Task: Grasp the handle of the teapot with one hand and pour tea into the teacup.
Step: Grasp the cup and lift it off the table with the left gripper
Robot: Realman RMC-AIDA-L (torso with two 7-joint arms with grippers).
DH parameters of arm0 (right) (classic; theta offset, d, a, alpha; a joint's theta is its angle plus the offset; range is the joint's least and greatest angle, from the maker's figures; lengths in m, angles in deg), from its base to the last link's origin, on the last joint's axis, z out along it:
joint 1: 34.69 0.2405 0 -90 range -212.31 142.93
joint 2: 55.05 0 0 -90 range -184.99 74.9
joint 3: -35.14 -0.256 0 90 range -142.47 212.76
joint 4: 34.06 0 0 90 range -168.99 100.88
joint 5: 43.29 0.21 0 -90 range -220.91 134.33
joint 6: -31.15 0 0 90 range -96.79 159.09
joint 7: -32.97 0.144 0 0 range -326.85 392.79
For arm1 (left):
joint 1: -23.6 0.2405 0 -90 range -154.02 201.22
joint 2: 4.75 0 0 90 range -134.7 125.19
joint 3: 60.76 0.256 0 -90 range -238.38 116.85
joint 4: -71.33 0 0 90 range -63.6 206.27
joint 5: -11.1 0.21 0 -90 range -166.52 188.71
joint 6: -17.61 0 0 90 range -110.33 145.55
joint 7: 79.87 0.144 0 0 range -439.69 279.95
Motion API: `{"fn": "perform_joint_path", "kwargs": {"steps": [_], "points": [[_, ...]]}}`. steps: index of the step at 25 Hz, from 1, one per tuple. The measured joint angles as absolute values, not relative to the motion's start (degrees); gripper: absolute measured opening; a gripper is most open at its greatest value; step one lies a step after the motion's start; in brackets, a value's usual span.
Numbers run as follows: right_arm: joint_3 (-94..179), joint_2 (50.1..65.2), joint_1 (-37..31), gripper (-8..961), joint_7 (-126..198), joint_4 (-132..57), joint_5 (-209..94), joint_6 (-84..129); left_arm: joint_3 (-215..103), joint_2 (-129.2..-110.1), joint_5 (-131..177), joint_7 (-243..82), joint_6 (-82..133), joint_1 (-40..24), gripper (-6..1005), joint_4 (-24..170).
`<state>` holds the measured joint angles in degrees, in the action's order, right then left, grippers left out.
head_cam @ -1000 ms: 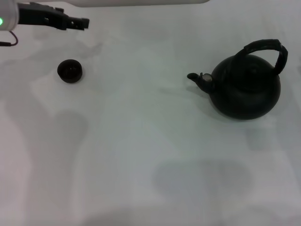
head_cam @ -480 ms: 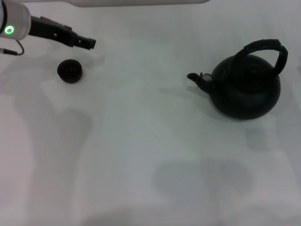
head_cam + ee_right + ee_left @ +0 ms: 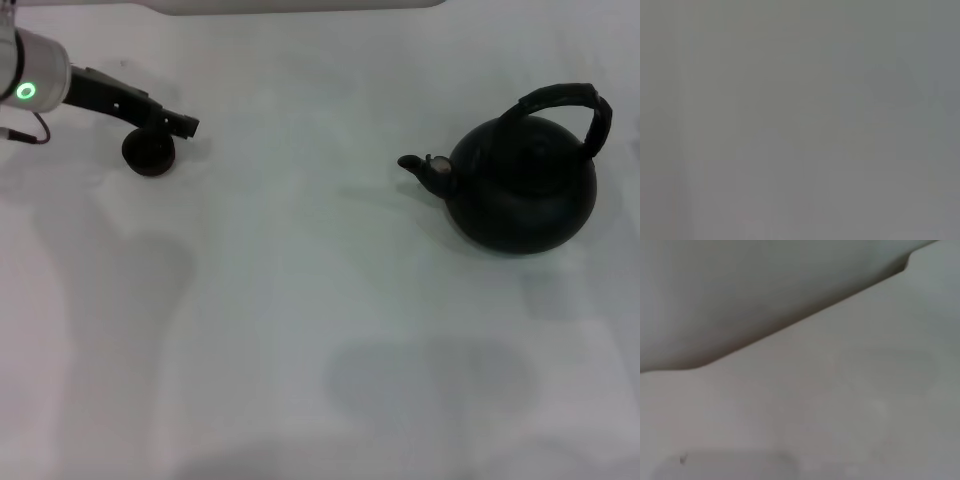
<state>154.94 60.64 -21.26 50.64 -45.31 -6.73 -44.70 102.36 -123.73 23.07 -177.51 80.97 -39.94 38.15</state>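
Left hand (image 3: 185, 125) over teacup (image 3: 148, 153), grip unclear; teapot (image 3: 522, 185) well apart on table (image 3: 300, 300).

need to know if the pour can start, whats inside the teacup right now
Inside the teacup only dark shows; whether it holds tea cannot be told. The left gripper crosses over its rim, covering part of the opening. The teapot stands upright, far right.

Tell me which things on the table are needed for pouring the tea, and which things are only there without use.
Needed for the job:
- teapot, on the right
- handle, arching over its top
- teacup, far left
- left gripper, right by the teacup

Only there:
- nothing besides the white table
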Motion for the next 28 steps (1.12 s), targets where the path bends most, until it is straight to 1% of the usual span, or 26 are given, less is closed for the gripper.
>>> {"fn": "perform_joint_path", "kwargs": {"steps": [28], "points": [[155.48, 60.7, -21.42, 874, 50.64, -45.21, -6.82, -44.7, 102.36, -123.71, 27.26, -180.38, 80.04, -39.34, 887, 39.05]]}}
